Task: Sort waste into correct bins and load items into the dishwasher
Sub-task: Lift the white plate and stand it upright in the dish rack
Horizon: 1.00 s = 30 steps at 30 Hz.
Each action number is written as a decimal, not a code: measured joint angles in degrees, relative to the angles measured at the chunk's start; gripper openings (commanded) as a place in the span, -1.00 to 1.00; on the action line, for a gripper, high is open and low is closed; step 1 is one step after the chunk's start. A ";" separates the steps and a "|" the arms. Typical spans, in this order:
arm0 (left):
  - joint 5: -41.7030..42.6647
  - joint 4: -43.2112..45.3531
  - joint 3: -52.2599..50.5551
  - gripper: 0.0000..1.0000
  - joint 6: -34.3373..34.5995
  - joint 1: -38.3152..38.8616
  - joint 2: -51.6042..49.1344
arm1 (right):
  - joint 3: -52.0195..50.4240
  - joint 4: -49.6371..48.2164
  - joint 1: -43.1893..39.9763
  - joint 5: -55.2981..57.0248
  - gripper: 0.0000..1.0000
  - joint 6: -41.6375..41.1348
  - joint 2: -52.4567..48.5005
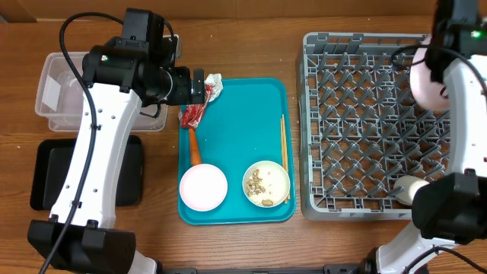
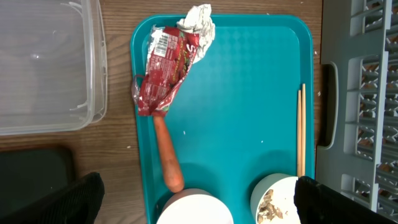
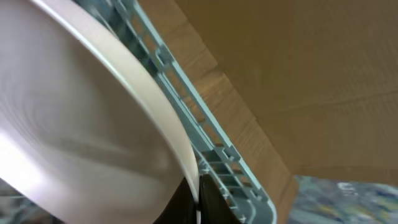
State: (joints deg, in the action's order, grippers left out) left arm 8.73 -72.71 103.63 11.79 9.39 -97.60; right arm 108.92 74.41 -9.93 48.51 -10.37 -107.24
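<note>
My left gripper [image 1: 199,85] hangs open above the teal tray's far left corner, over the crumpled red wrapper [image 2: 168,68] and white napkin [image 2: 199,22]. The orange carrot stick [image 2: 168,155] lies just below the wrapper. One white bowl [image 1: 203,187] is empty and the other bowl [image 1: 266,183] holds beige scraps. My right gripper [image 3: 198,202] is shut on the rim of the pale plate [image 3: 74,124], which it holds on edge over the grey dish rack [image 1: 358,114]. A white cup [image 1: 407,188] lies in the rack's near right corner.
The teal tray [image 1: 243,106] also carries wooden chopsticks [image 1: 284,152] along its right side. A clear tub [image 1: 57,91] stands at the far left with a black tray [image 1: 46,175] in front of it. The left arm crosses over both.
</note>
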 measured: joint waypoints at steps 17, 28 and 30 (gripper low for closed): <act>0.00 -0.68 0.00 1.00 0.00 0.00 0.00 | -7.37 -6.08 -0.04 6.01 -0.92 2.93 -0.17; 0.00 -2.36 0.00 1.00 0.00 0.00 0.00 | -7.34 -6.60 -0.20 5.75 -0.92 3.19 -0.04; 0.00 -2.40 0.00 1.00 0.00 0.00 0.00 | -7.34 -6.82 -0.44 5.66 -0.92 3.19 -0.04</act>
State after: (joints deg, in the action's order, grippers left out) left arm 8.73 -75.11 103.63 11.79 9.39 -97.60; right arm 101.58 67.59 -10.37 54.17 -7.18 -107.28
